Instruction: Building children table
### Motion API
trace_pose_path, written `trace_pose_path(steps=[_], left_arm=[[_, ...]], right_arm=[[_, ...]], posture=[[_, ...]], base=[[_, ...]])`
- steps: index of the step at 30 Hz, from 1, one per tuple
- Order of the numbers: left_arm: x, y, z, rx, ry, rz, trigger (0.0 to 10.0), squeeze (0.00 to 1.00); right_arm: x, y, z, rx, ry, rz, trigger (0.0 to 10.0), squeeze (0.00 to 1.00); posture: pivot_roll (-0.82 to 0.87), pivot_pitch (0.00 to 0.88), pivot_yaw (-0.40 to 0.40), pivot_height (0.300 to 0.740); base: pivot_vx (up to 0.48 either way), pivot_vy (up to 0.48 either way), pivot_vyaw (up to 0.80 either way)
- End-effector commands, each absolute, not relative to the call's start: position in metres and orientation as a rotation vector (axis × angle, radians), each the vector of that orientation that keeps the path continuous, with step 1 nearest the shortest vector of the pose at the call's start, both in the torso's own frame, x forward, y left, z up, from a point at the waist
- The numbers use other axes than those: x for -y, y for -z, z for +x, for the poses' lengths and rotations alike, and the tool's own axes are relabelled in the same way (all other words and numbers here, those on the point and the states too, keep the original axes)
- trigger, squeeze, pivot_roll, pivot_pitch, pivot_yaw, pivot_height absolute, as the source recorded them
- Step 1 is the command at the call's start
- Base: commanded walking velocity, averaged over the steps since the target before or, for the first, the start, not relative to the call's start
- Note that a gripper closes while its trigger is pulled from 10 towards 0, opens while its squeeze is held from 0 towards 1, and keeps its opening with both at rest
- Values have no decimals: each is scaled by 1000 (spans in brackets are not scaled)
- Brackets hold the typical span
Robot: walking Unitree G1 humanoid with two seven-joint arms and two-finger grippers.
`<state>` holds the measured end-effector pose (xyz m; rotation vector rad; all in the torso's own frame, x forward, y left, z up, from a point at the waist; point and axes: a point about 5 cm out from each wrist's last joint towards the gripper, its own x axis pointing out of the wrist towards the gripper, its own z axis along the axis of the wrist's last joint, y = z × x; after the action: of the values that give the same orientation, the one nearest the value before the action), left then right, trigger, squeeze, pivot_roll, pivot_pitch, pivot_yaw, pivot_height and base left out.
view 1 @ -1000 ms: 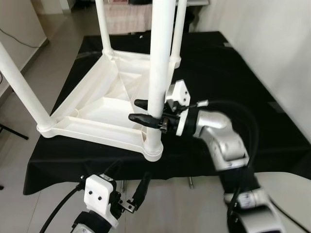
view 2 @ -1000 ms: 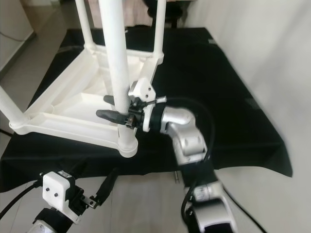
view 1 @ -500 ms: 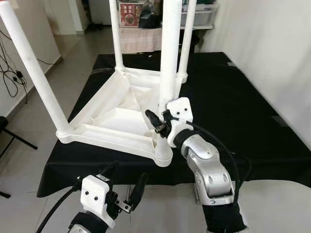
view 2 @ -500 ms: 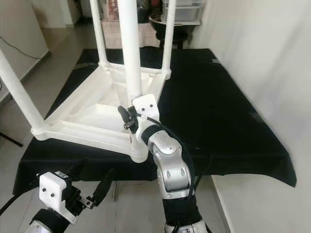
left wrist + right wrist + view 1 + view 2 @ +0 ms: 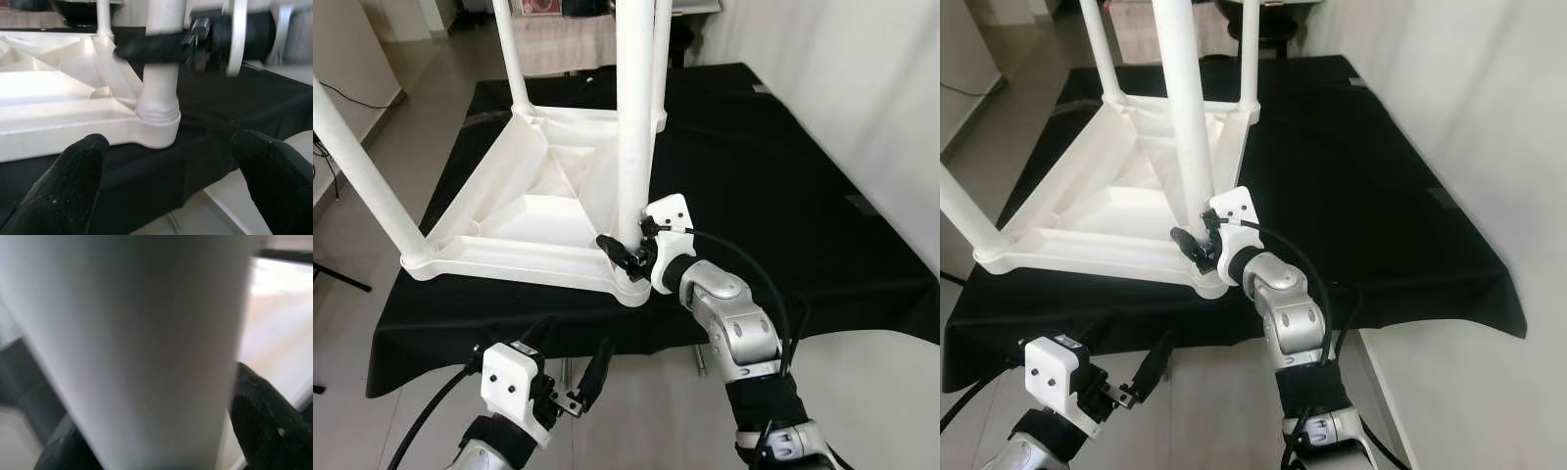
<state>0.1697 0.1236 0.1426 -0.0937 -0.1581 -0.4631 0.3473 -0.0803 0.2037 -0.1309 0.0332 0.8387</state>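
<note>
Basically, right gripper (image 5: 619,251) clamps near leg (image 5: 634,127) low by its socket — rigid, light, slick plastic prob. Left gripper (image 5: 578,384) stays wide, idle.

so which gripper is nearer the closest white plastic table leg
Right. The right gripper straddles the closest white plastic table leg just above its socket, a finger on each side. The left gripper is held open in front of the table edge, apart from it.

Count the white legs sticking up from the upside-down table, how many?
4: near right leg in the right gripper, near left leg, far left leg, far right leg partly behind the near one.
</note>
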Motion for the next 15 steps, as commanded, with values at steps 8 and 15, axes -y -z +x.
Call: trace_pose_path(steps=[8,15], left_arm=[[-120,-140,161,127,463,-99,10000,0],[-118,-140,158,120,469,-104,10000,0]], right_arm=[[83,-238,349,34,-1399,-196,10000,0],[81,-248,356,39,-1489,-229,3216,0]], posture=[[85,155,-29,740],[91,161,-31,740]], base=[[0,0,0],[0,0,0]])
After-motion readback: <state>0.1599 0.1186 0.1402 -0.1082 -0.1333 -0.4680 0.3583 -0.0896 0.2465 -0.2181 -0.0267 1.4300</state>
